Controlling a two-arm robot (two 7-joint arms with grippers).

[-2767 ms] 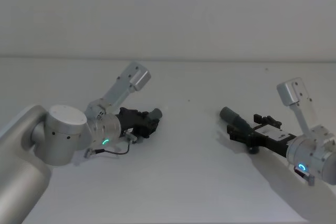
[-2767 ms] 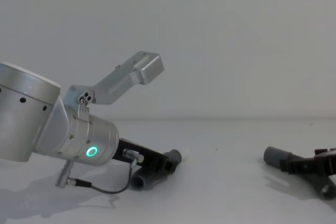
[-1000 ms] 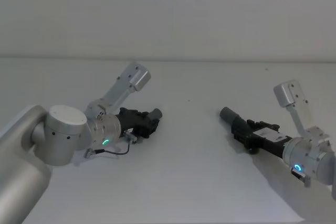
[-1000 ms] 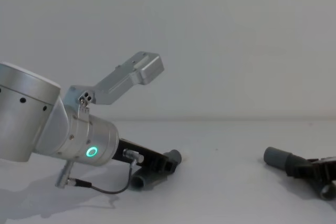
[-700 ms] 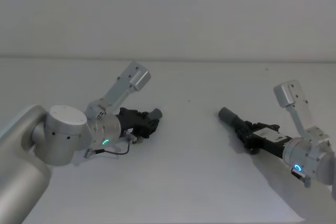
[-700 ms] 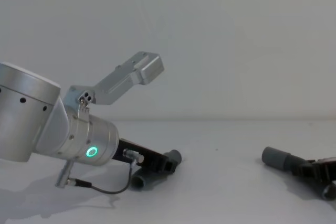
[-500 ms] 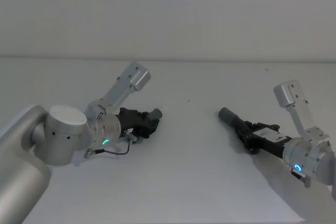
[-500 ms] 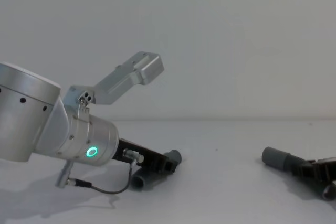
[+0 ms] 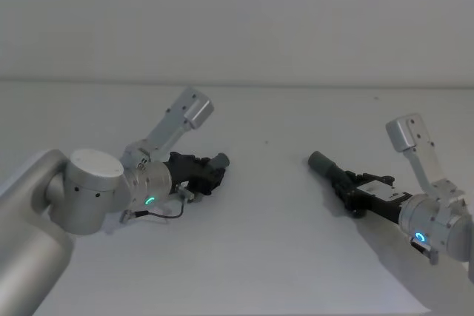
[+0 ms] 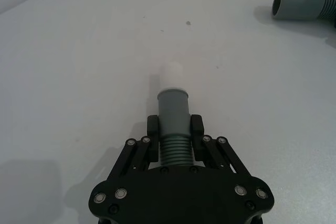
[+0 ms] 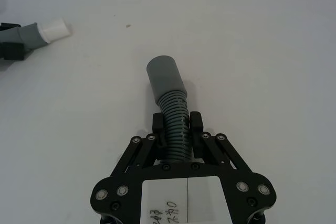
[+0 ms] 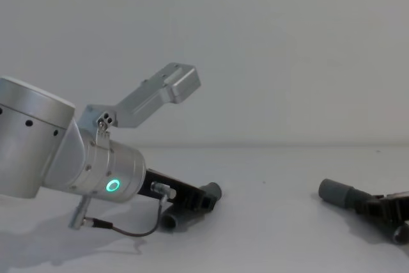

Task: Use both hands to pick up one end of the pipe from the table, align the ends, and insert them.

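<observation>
Black two-finger left gripper (image 10: pixel 174 131) clamps the white-tipped grey ribbed hose (image 10: pixel 174 149), its cuff (image 10: pixel 173 106) jutting ahead of the fingers; right gripper (image 11: pixel 177 128) grips the plain-cuffed hose (image 11: pixel 175 113) likewise. Flexible ribs may sag, misaligning the cuffs.

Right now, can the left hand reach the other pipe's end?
Probably yes: only bare table lies between the left hand and the right piece's cuff, though it is shut on its own piece.
</observation>
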